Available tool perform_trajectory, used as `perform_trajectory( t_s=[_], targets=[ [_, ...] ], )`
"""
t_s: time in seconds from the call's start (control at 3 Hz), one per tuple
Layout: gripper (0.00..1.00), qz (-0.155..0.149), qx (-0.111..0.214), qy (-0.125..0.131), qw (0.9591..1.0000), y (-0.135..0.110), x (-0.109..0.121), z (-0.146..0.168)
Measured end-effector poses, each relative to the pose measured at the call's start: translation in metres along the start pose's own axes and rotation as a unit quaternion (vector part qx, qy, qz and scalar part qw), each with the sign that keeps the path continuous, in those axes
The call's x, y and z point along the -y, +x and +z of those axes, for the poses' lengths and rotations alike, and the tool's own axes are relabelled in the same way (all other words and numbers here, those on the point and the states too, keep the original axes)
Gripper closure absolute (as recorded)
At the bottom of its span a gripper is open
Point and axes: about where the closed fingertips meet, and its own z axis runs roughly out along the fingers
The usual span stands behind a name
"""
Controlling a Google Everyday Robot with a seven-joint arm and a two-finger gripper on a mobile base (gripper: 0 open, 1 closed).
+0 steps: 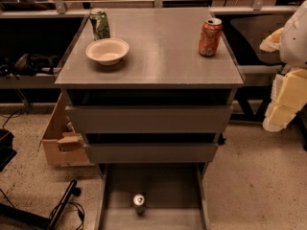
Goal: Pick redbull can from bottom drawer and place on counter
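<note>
A grey cabinet (149, 128) fills the middle of the view. Its flat top, the desk (163, 56), carries three things. Below it are three drawers: the two upper drawers (148, 119) are nearly shut, while the bottom drawer (120, 190) is pulled out toward the camera. One cardboard box (60, 145) sits on the floor just beside the cabinet's left side.

At the right edge, beside the cabinet a little above the height of the desk, hangs the pale, blocky end effector (284, 99). It is well apart from every can. It is fully open, and it seems to have hold of nothing.

One white bowl (107, 50) rests near the desk's front left. There are three cans in all. One orange can (210, 37) stands at the right of the desk and one green can (100, 24) at the back left, behind the bowl. The single redbull can (139, 203) stands upright inside the bottom drawer, near its front middle, shiny top up. No label on any can can be read.
</note>
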Motion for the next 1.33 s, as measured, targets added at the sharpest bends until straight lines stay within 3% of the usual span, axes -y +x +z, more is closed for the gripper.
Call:
perform_trajectory(
  t_s=[0.33,0.67,1.0,1.33],
  targets=[
    [0.0,0.0,0.0,0.001,1.0,0.0,0.0,0.0],
    [0.0,0.011,0.037,-0.013,0.9992,0.002,-0.008,0.026],
    [0.0,0.023,0.113,-0.052,0.992,0.012,-0.038,0.095],
    [0.0,0.044,0.199,-0.086,0.9751,0.025,-0.076,0.181]
  ],
)
